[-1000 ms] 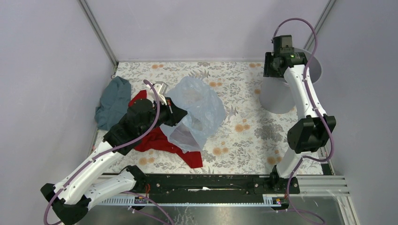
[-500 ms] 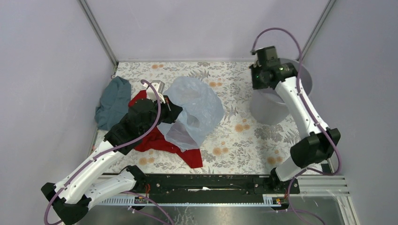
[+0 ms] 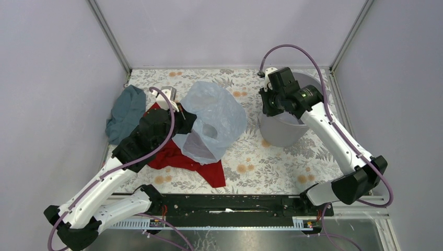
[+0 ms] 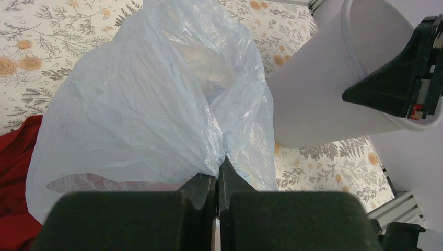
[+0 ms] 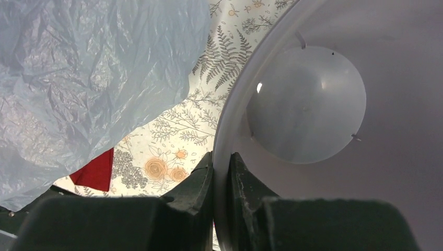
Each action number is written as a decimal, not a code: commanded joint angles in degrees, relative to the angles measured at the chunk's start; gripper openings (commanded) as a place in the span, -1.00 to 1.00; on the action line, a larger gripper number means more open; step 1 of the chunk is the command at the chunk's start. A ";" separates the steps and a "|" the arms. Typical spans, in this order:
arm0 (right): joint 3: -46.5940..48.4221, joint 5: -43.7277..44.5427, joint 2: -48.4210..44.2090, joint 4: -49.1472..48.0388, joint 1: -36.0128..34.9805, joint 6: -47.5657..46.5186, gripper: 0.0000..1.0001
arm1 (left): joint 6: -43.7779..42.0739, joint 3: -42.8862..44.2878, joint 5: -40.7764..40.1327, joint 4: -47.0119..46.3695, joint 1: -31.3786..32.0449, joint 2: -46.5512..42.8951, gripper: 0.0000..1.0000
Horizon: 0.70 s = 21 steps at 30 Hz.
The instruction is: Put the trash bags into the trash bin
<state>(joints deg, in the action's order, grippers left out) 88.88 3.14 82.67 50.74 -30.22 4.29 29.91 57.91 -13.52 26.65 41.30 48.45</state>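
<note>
The pale blue trash bag (image 3: 214, 119) lies bunched in the middle of the table, partly over the red cloth. My left gripper (image 3: 184, 116) is shut on a pinch of the trash bag (image 4: 156, 99) at its left side; the film fans out from my closed jaws (image 4: 218, 170). The light grey trash bin (image 3: 284, 130) stands at the right, upright. My right gripper (image 3: 269, 102) is shut on the bin's rim (image 5: 222, 141), one finger outside, one inside. The bin's inside (image 5: 305, 104) shows bare. The bin also shows in the left wrist view (image 4: 324, 99).
A red cloth (image 3: 180, 159) lies under my left arm and the bag. A teal-grey cloth (image 3: 125, 112) lies at the far left. Enclosure walls and metal posts bound the floral table (image 3: 282, 162). A black rail (image 3: 230, 204) runs along the near edge.
My right gripper has dragged the bin leftward and nearer, toward the bag, keeping it upright. My left gripper has shifted the bag slightly left and away.
</note>
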 commanded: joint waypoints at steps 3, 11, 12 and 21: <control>-2.19 -12.73 -2.47 -2.46 -1.18 6.03 -0.81 | 3.42 4.55 -1.35 0.86 0.01 0.18 -1.00; -2.36 -14.52 -2.63 -6.60 -3.22 4.92 -0.97 | 9.69 9.66 -2.38 9.06 0.01 -0.54 -1.00; -2.67 -14.46 -2.87 -7.29 -3.88 4.81 -0.96 | 10.55 10.28 -2.71 10.03 -0.01 -0.93 -1.00; -3.88 -15.67 -5.95 -8.83 -5.39 3.42 -0.27 | 6.96 18.49 -4.50 13.45 -0.01 0.41 -1.00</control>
<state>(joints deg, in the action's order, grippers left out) 84.95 -5.65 79.40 45.80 -34.68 4.93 39.94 70.02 -15.75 39.11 41.30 47.40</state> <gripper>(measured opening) 0.268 0.007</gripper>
